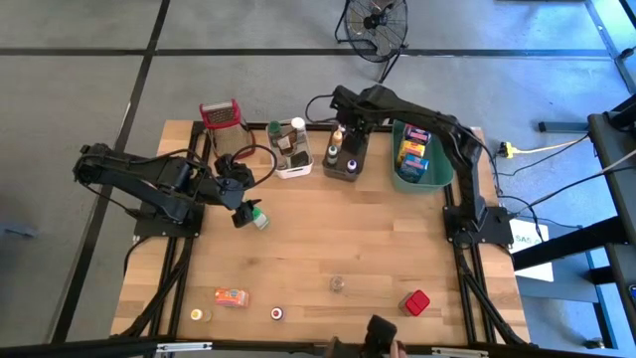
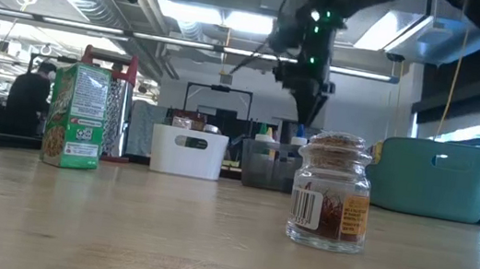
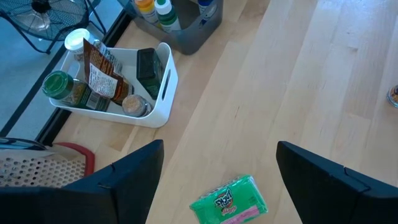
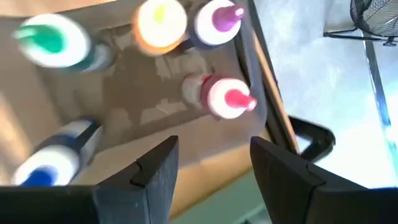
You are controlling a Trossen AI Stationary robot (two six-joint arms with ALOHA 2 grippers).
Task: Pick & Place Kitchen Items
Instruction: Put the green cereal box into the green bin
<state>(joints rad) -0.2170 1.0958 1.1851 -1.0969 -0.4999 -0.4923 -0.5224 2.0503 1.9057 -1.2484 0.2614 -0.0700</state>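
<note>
My right gripper (image 1: 350,127) hangs open above the grey tub (image 1: 345,159) at the table's far edge, with nothing between its fingers (image 4: 155,171). In that tub stand small bottles with green (image 4: 53,38), orange (image 4: 160,22), purple (image 4: 217,22), pink (image 4: 225,98) and blue (image 4: 46,163) caps. My left gripper (image 1: 242,211) is open over the table's left half, above a green box (image 3: 230,200) that stands upright on the wood (image 2: 75,115); it touches nothing. A spice jar (image 2: 332,193) stands near the front.
A white tub (image 1: 291,151) with jars and a packet is left of the grey one, and a green tub (image 1: 422,157) with boxes is right of it. A red-topped grater (image 1: 221,114) stands at the far left. An orange box (image 1: 232,296), small jars (image 1: 277,313) and a red box (image 1: 415,301) lie near the front edge.
</note>
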